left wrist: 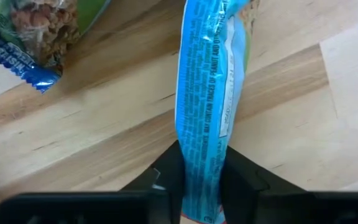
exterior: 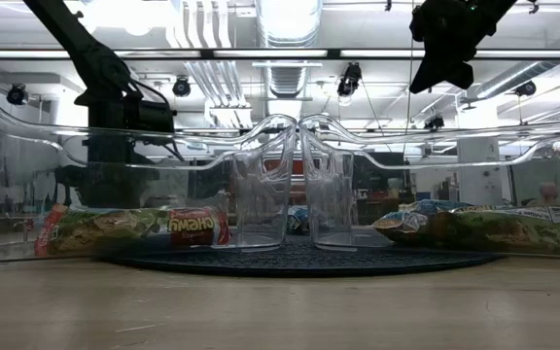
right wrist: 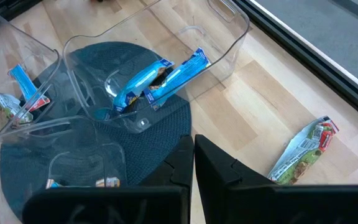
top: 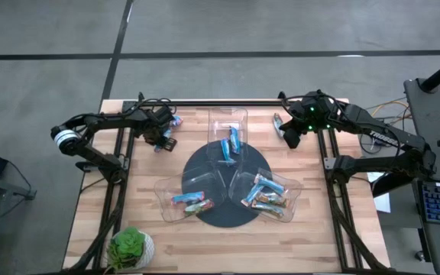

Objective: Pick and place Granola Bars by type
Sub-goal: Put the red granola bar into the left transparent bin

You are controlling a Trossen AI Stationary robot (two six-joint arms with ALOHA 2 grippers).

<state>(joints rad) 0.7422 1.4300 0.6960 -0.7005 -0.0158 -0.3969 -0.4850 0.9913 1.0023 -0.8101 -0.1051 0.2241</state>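
Note:
My left gripper (top: 163,136) stands at the table's far left, pointing down, shut on a blue granola bar (left wrist: 205,106) that lies on the wood. A green-wrapped bar (left wrist: 33,31) lies close beside it. Three clear trays sit on a dark round mat (top: 221,216). The far tray (top: 228,131) holds blue bars (right wrist: 160,78), the near left tray (top: 183,198) a few bars, and the near right tray (top: 270,195) several. My right gripper (right wrist: 193,142) hangs shut and empty above the far right (top: 291,134). One green-and-red bar (right wrist: 304,149) lies on the table below it. My left gripper pinches the blue bar near one end (left wrist: 201,171), between its two fingers (left wrist: 166,183), one on each long edge of the wrapper. The fingers come from above, pointing down, and lie across the bar. The rest of the bar stretches away over the wood, seemingly flat on the table.
A small potted plant (top: 131,248) stands at the near left corner. The black frame rails (top: 121,176) run along both sides of the table. Bare wood lies in front of the mat, toward the near edge.

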